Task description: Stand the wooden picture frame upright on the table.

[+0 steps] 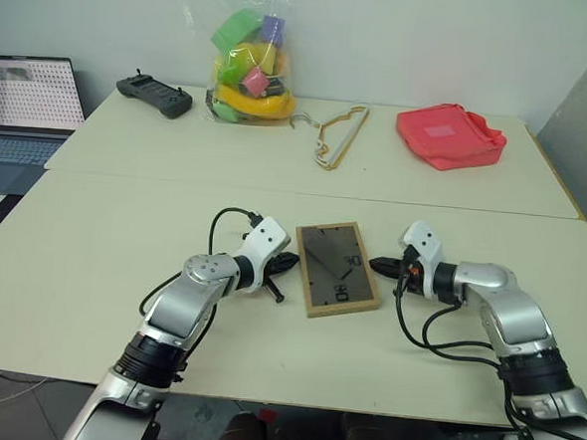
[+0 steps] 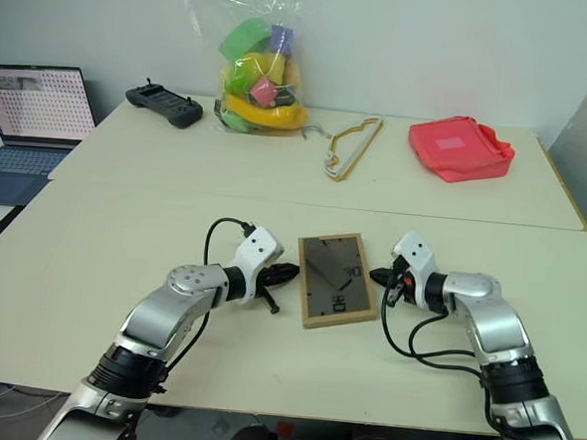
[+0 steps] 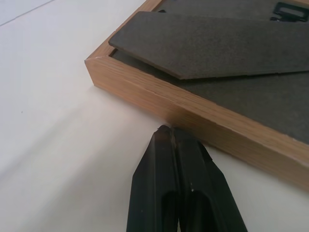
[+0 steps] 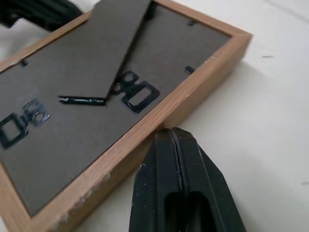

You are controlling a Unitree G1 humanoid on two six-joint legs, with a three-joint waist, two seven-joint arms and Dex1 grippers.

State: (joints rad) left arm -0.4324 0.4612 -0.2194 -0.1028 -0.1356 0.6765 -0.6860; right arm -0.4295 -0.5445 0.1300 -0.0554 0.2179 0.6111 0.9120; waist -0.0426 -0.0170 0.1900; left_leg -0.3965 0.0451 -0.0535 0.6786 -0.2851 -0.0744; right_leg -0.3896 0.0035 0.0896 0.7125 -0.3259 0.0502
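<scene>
The frame (image 1: 337, 269) lies flat on the bench (image 1: 91, 267), back panel up, on the near half just this side of the seam. Its long axis runs away from the robot toward the far edge, tilted slightly, the far end leaning to the robot's left. The fold-out stand (image 4: 108, 46) lies against the dark back, lifted a little at its free end, and small metal hangers (image 4: 136, 94) sit on the panel.

The left hand (image 1: 287, 263) is at the frame's left long side, its two black fingers pressed together with nothing between them; in the left wrist view the tips (image 3: 166, 133) touch or nearly touch the wooden edge. The right hand (image 1: 380, 266) is at the frame's right long side, fingers likewise closed and empty, tips (image 4: 175, 134) against the wood.

Beyond the frame, past the seam, lie a hanger (image 1: 341, 135), a red bag (image 1: 450, 136), a bag of toys (image 1: 249, 70) and a controller (image 1: 155, 94). A laptop (image 1: 26, 104) stands off the bench to the frame's far left.
</scene>
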